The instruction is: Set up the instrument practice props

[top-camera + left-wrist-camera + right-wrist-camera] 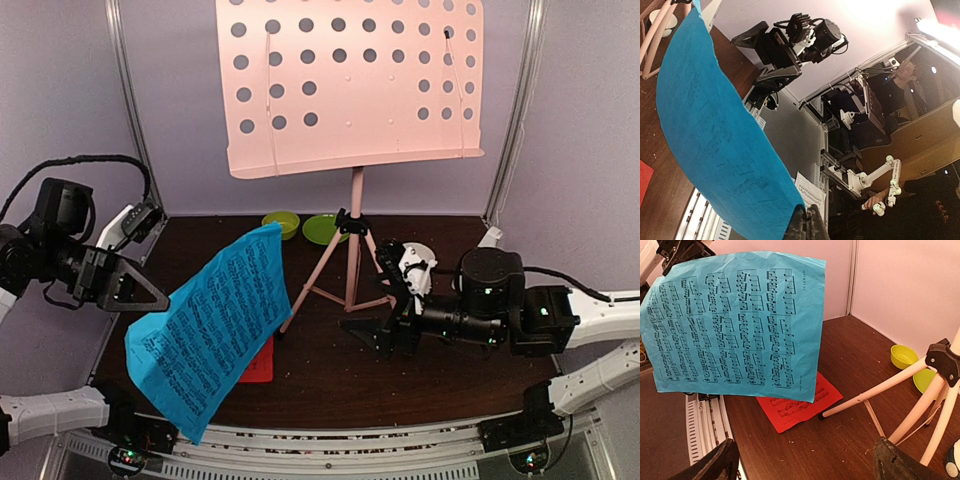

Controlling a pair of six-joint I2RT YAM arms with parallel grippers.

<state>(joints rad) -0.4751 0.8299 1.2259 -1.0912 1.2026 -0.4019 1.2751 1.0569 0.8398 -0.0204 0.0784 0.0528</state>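
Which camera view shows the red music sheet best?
The right wrist view: the red music sheet lies flat on the table, its notes visible, upper part hidden by the blue sheet. The top view shows only a strip; the left wrist view, a corner.

- blue music sheet (210,330): thin matt paper, kinda crinkled, black print on it
- red music sheet (800,402): same sort of matt paper, smoother
- music stand (350,85): pale pink, smooth, looks like painted metal with a soft satin sheen
- table (330,390): dark wood grain, low sheen, dusted with crumbs
- lime green bowl (903,356): smooth, glossy, plastic by the look
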